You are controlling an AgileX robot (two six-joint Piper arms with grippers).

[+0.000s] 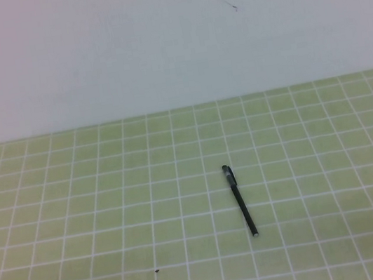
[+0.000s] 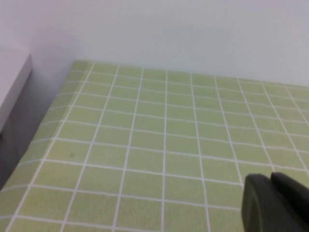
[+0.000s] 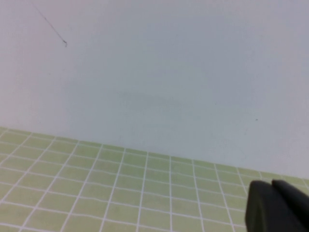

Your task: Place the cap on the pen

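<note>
The pen (image 1: 241, 204) lies on the green grid mat right of centre in the high view. It is thin and black, and its small silver tip (image 1: 256, 235) points toward the near edge. Its far end (image 1: 228, 173) looks thicker and greyish, like the cap; I cannot tell whether the cap is seated on it or only touches it. Neither gripper shows in the high view. My left gripper (image 2: 270, 180) is shut and empty above bare mat. My right gripper (image 3: 270, 184) is shut and empty, facing the white wall. The pen shows in neither wrist view.
The green grid mat (image 1: 79, 221) runs back to a white wall (image 1: 157, 45). A tiny dark speck (image 1: 156, 271) lies on the mat near the front. In the left wrist view the mat's edge borders a white ledge (image 2: 12, 82).
</note>
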